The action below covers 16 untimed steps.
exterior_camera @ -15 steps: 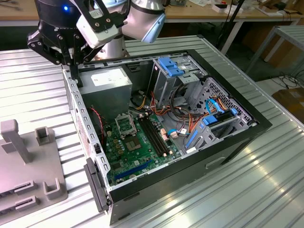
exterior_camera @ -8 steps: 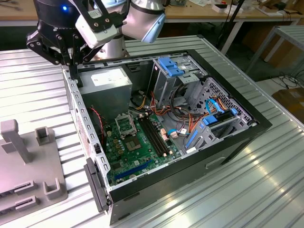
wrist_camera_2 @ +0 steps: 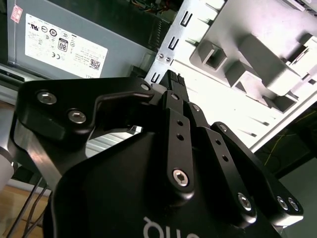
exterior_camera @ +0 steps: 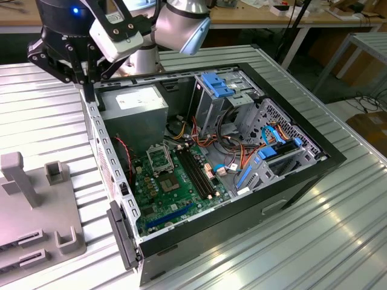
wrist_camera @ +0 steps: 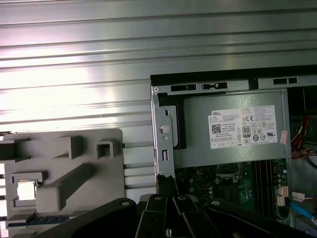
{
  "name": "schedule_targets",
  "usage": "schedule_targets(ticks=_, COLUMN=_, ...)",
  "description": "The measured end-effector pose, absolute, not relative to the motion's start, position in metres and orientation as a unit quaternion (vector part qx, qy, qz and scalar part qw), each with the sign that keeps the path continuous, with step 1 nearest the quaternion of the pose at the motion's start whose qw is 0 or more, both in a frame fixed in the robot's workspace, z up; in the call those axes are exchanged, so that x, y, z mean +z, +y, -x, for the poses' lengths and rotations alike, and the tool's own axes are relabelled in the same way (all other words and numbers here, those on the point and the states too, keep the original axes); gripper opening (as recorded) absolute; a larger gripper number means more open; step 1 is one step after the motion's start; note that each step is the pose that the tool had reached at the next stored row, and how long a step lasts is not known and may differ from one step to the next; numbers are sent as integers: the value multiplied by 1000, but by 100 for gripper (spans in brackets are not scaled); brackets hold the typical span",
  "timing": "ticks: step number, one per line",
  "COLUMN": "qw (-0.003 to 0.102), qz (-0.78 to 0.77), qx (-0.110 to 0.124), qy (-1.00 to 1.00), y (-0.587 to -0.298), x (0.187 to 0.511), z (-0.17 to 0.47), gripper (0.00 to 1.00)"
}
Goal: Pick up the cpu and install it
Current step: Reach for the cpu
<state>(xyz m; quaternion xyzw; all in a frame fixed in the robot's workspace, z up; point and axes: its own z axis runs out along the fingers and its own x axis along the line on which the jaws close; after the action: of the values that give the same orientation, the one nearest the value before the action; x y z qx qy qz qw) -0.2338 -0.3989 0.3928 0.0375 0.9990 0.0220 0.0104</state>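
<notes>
Pre-pick | end effector (exterior_camera: 89, 92) together, empty, over case (exterior_camera: 290, 194) | cpu (wrist_camera: 27, 191) sits in tray (wrist_camera: 91, 136) | grasp likely needs opening.

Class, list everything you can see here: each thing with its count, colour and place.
cpu: one, silver, in the tray's recess.
tray: one, grey, on the table, exterior view's left of the case.
case: one, black, open, on the table.
power supply: one, grey, in the case.
motherboard: one, green, in the case.
table: one, silver, ribbed.
arm: one, silver, above the case.
claw: one, black, shut, at the case's edge near the power supply.
</notes>
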Motion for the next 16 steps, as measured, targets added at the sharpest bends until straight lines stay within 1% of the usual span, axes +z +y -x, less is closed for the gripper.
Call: schedule_targets(ticks=16, qw=10, qz=-37, qx=22, qy=999, y=-399, x=393, z=251, gripper=11)
